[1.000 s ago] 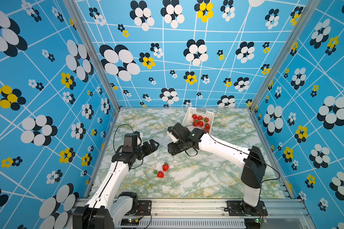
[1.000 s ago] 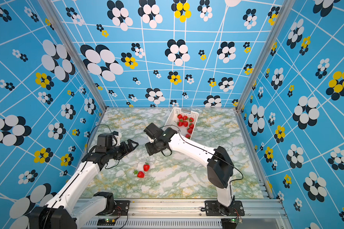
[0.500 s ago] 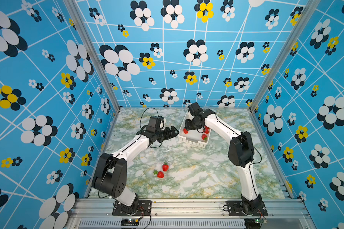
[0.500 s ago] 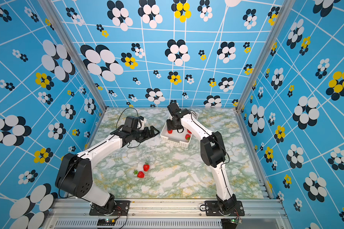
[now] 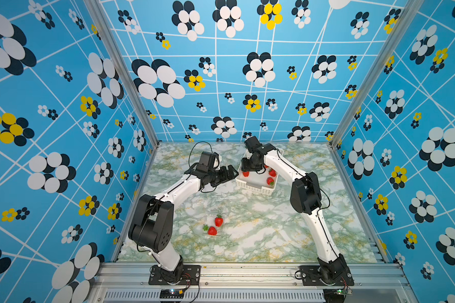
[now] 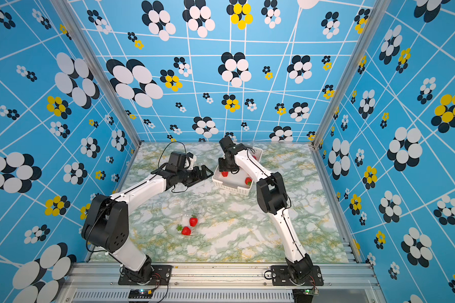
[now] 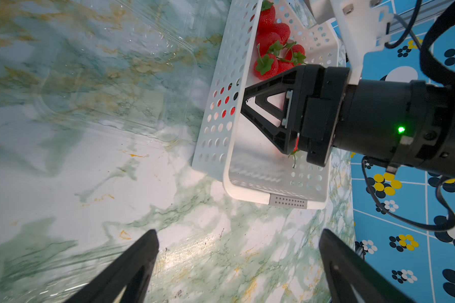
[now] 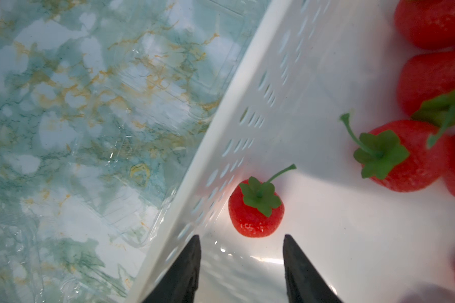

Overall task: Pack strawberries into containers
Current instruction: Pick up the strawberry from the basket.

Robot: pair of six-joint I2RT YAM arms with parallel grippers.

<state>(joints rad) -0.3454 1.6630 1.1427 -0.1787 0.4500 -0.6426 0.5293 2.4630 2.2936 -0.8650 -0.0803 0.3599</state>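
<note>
Right gripper (image 8: pixel 240 242) is poking down into the white basket (image 5: pixel 252 186) at the back of the table (image 5: pixel 260 236). That arm is stretched way out with the wrist bent steeply down. Its jaws are apart with nothing between them. One small strawberry (image 8: pixel 256 210) sits just past the tips, right up against the basket's holed wall, green cap and stem facing up. A bunch of other strawberries (image 8: pixel 405 157) is huddled further along the basket floor, glossy red, with stems pointing every which way.

Left gripper (image 7: pixel 238 233) hangs over the table just beside the basket. Its arm reaches forward and points at the basket's side, with the jaws spread wide and gripping nothing.

Out in the near middle of the table, two strawberries (image 5: pixel 212 230) sit close together in what looks like a clear box (image 6: pixel 185 217). It's honestly hard to make out against the marble. A second clear box (image 7: pixel 116 78) lies right next to the basket, on the left arm's side.
</note>
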